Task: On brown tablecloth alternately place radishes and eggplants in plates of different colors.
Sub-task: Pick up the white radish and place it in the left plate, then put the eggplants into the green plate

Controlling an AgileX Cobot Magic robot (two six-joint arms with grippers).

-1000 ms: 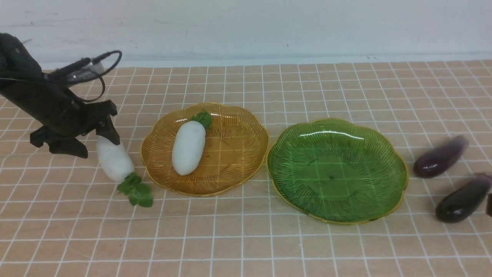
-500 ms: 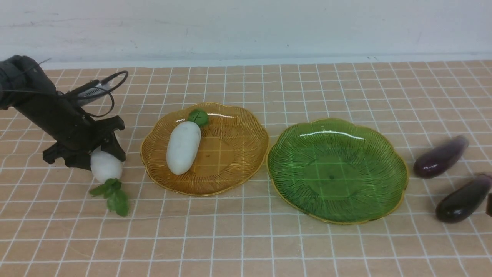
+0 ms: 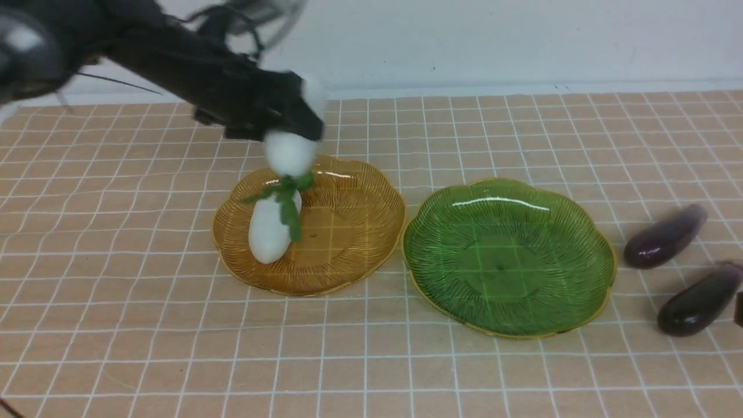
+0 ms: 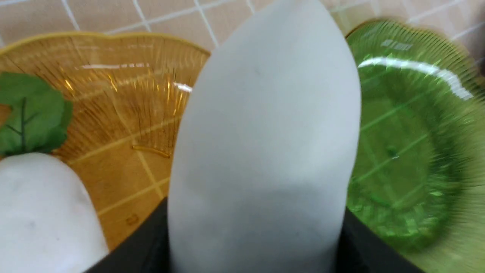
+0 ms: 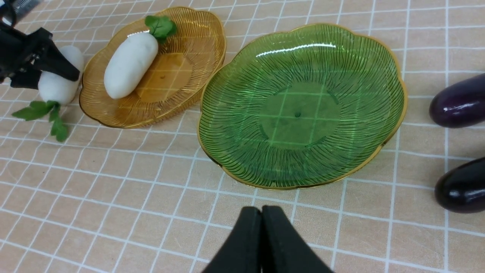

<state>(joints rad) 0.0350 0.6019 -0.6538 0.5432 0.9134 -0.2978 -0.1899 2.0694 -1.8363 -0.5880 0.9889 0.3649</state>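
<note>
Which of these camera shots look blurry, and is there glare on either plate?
Front view: motion blur smears the left tool and the white oblong radish it holds; white glare streaks sit on the translucent amber ribbed plate and the translucent green ribbed plate. Left wrist view: the green plate is streaked with blur. Right wrist view: sharp throughout, glare on the green plate.

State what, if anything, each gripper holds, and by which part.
The left gripper holds a radish around its white body, leaves hanging free. The right gripper is shut, holding nothing.

radish (image 3: 267, 235) in left plate (image 3: 355, 232) | second radish (image 3: 288, 152) above it | eggplants (image 3: 664, 235) right of right plate (image 3: 505, 261)
</note>
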